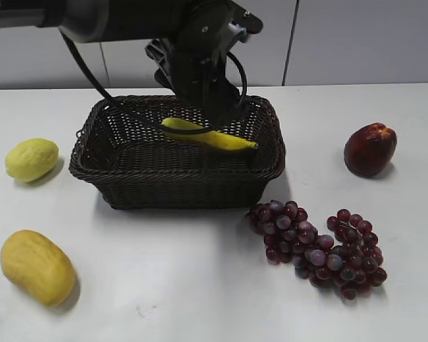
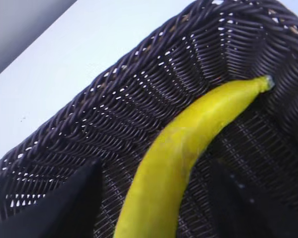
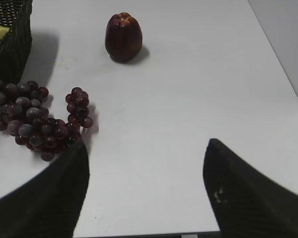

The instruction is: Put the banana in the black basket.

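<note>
While the letters "ER" show on the arm, the left tool, spread wide, straddles the banana inside the black basket.

White matte table, pale grey panelled wall behind, dark vertical seam, soft even light

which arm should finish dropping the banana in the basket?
Left. Its gripper is already inside the basket, fingers open on either side of the banana. The right gripper hangs open over bare table by the grapes.
</note>
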You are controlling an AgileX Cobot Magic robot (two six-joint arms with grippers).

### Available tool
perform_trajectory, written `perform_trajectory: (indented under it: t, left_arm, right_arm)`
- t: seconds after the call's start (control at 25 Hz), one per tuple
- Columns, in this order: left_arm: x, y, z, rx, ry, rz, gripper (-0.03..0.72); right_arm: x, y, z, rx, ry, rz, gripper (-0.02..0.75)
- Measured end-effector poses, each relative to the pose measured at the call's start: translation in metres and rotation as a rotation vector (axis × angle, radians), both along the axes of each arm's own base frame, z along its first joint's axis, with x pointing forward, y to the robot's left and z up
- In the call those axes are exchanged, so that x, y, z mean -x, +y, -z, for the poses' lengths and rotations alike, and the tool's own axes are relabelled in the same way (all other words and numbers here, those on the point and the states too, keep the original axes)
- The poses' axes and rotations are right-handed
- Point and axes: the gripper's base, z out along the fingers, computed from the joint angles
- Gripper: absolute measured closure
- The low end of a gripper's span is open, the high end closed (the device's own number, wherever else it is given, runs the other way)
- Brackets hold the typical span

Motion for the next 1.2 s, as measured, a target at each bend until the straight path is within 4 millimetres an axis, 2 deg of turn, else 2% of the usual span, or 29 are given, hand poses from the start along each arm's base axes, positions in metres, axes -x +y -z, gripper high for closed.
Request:
perform_trajectory:
  t: [0.16,0.24,0.56,0.84,1.0,1.2]
  left_arm:
    - [0.004,0.007,-0.016,-0.018,-0.006,-0.020,0.036]
    - [0.010,0.014,-0.030,-0.020,-0.001,-0.042,0.037]
    - [0.045,0.036,-0.077,0.019,0.155,-0.079,0.068]
    - [0.055,0.052,-0.108,0.099,0.161,-0.052,0.105]
    - [0.048,0.074,-0.121,0.189,0.198,-0.098,0.108]
    - [0.035,0.127,-0.133,0.244,0.191,-0.223,0.110]
  right_arm:
    - [0.000,0.000,0.000,0.000,0.000,0.000,0.166]
    - [0.000,0.000,0.000,0.000,0.000,0.000,0.166]
    - [0.000,0.000,0.000,0.000,0.000,0.000,0.166]
    - [0.000,0.000,0.000,0.000,0.000,0.000,0.166]
    - [0.000,0.000,0.000,0.000,0.000,0.000,0.166]
    - [0.000,0.000,0.000,0.000,0.000,0.000,0.166]
